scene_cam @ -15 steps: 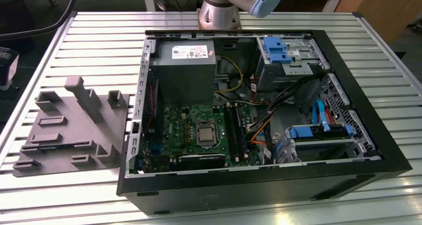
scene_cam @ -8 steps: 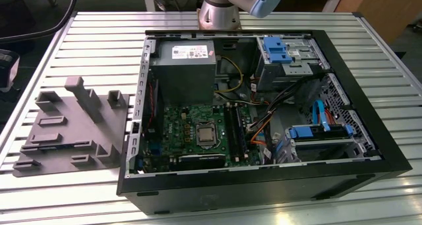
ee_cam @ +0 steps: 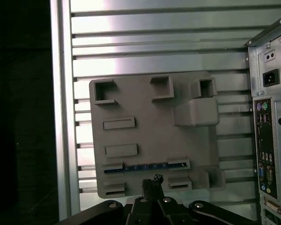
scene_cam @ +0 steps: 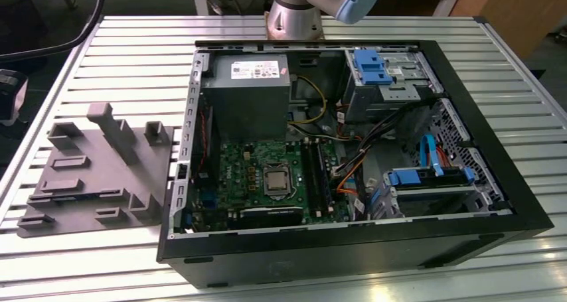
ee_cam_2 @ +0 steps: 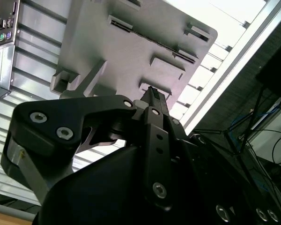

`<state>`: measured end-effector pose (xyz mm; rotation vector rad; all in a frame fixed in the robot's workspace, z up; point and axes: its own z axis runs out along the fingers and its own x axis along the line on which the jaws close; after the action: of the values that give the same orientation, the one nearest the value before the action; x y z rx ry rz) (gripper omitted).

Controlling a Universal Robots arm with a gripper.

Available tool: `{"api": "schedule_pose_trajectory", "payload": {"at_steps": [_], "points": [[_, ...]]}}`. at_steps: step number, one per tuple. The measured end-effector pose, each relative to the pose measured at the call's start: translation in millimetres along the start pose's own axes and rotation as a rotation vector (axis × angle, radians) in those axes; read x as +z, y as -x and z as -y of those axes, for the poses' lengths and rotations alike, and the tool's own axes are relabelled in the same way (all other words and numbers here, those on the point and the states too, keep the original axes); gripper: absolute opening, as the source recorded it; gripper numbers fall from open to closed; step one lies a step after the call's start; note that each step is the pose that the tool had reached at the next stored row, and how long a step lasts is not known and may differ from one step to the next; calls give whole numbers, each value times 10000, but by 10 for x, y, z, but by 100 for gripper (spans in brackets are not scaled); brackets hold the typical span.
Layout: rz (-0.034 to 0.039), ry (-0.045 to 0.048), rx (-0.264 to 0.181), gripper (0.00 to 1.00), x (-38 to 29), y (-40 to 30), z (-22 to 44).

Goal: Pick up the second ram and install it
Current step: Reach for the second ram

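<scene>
Grey moulded plastic makes up the holder [ee_cam: 150,136], which lies flat on the slatted metal surface [ee_cam: 154,56]. It is a plate studded with raised sockets, short slot blocks and a few taller hollow posts. The second ram [ee_cam: 145,166] rests on edge in a long slot along one side of that plate, its ends seated in two low blocks and a bluish strip with small dark chips showing between them. The gripper [ee_cam: 153,180] hangs above the holder with its black fingers [ee_cam_2: 152,96] drawn together and nothing between them. In the first wrist view its tips line up with the middle of the ram, clear of it, and a small raised socket stands on the plate to either side of them. The taller posts and a bulky rounded block stand at the far side of the holder, well apart from the ram. Just beside the holder stands the open computer case [scene_cam: 354,249], which lies to the exterior view's right of it. Inside the case are a grey power supply [scene_cam: 243,89], the green motherboard [scene_cam: 248,169] and long black memory slots [scene_cam: 315,172] next to the processor socket. Orange and black cables [scene_cam: 350,176] bunch close against those slots, and blue drive brackets [scene_cam: 372,66] sit beyond them. The arm's base [scene_cam: 297,13] rises behind the case.
</scene>
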<state>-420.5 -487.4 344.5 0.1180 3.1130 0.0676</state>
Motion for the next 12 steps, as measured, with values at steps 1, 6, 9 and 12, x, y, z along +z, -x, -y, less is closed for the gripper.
{"api": "schedule_pose_trajectory", "payload": {"at_steps": [1, 6, 9, 12], "points": [[0, 0, 0, 11, 3, 0, 1], [-1, 1, 0, 11, 25, -3, 4], [-2, 0, 0, 11, 39, -5, 5], [-5, 0, 0, 11, 52, -6, 7]]}}
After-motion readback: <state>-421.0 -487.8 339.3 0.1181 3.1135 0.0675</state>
